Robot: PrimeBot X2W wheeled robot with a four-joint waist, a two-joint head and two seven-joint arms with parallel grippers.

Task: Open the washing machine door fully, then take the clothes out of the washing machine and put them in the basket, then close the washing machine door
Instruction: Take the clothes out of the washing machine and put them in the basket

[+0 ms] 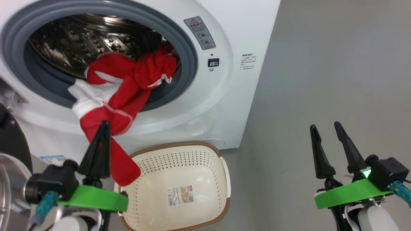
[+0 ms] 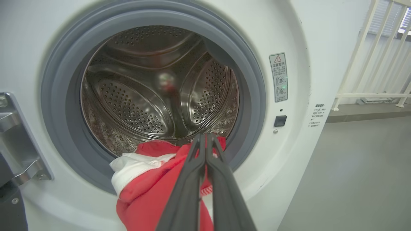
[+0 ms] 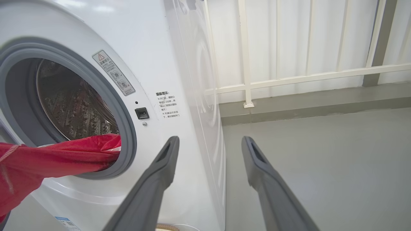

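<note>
The washing machine [image 1: 231, 96] stands with its steel drum [image 2: 144, 96] exposed. Its door [image 1: 14, 141] is swung open at the far left, showing its black rim. The red and white clothes [image 1: 122, 83] spill out over the grey rubber ring and hang down towards the basket [image 1: 167, 166] on the floor below. My left gripper [image 1: 104, 123] is shut on the clothes [image 2: 151, 192] just outside the opening, fingers pressed together [image 2: 205, 136]. In the right wrist view the clothes [image 3: 57, 157] stretch leftwards from the drum. My right gripper [image 1: 325, 125] hangs open over the floor at the right, holding nothing [image 3: 211, 140].
Grey floor [image 1: 321, 64] runs along the machine's right side. A white railing [image 3: 247, 64] on a low kerb stands behind the machine. The basket holds a paper label [image 1: 180, 194] on its bottom.
</note>
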